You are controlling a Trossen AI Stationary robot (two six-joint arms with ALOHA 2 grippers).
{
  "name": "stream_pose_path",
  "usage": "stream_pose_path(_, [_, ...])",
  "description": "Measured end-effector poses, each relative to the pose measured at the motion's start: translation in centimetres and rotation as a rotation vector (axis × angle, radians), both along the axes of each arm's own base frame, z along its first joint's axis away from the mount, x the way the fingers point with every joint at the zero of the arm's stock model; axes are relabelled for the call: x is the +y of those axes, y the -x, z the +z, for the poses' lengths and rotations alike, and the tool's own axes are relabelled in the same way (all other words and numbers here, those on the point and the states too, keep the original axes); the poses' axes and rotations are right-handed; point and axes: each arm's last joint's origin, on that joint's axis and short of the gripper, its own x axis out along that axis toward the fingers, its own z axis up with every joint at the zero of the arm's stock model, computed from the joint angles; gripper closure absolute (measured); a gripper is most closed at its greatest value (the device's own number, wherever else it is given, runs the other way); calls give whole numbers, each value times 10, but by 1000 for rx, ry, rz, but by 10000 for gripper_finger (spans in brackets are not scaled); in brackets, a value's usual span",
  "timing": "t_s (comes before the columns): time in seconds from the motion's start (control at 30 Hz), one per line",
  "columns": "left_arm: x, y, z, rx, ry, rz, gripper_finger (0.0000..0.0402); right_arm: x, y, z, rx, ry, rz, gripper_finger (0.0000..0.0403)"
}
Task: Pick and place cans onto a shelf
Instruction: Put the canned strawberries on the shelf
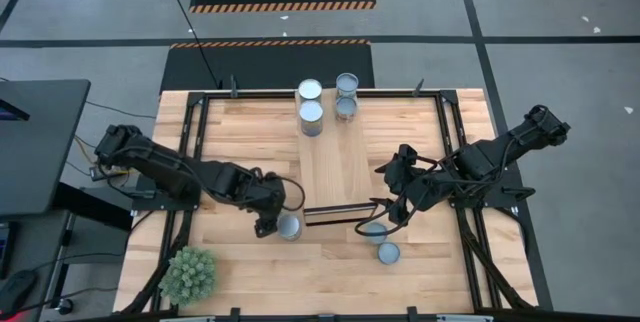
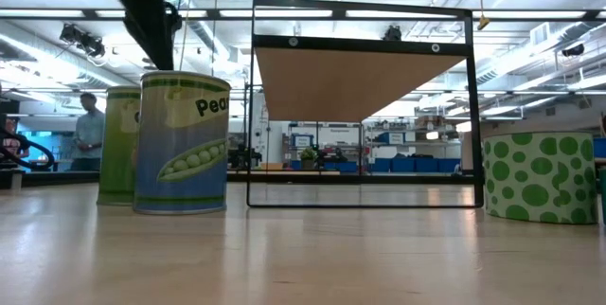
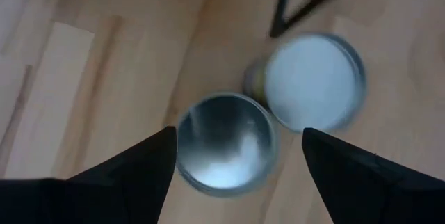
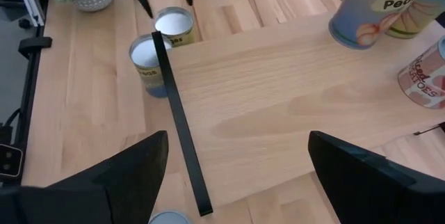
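High view puts the left gripper just beside a can at the near end of the shelf. Its fingers spread wide over that can's silvery top — nothing held — with a second can just beyond. Across the shelf end, the right gripper hangs open above two cans. Four cans stand at the shelf's far end.

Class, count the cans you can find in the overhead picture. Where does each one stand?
7 cans. Four stand on the shelf's far end; one sits below the left gripper; two by the right gripper. Another, in the left wrist view, may be hidden overhead.
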Motion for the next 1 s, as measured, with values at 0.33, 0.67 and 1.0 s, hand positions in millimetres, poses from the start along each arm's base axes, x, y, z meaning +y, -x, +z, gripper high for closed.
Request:
stream_pose_path(0.33, [11,-5,0,20,129,-31,86,0,2,-2,41,-16,27,49])
stream_pose_path(0.67, [1,-2,0,35,126,-257,86,20,25,-12,182,-58,99,49])
stream_pose_path(1.0, [3,-2,0,35,137,-124,86,55,54,-61,237,-109,101,49])
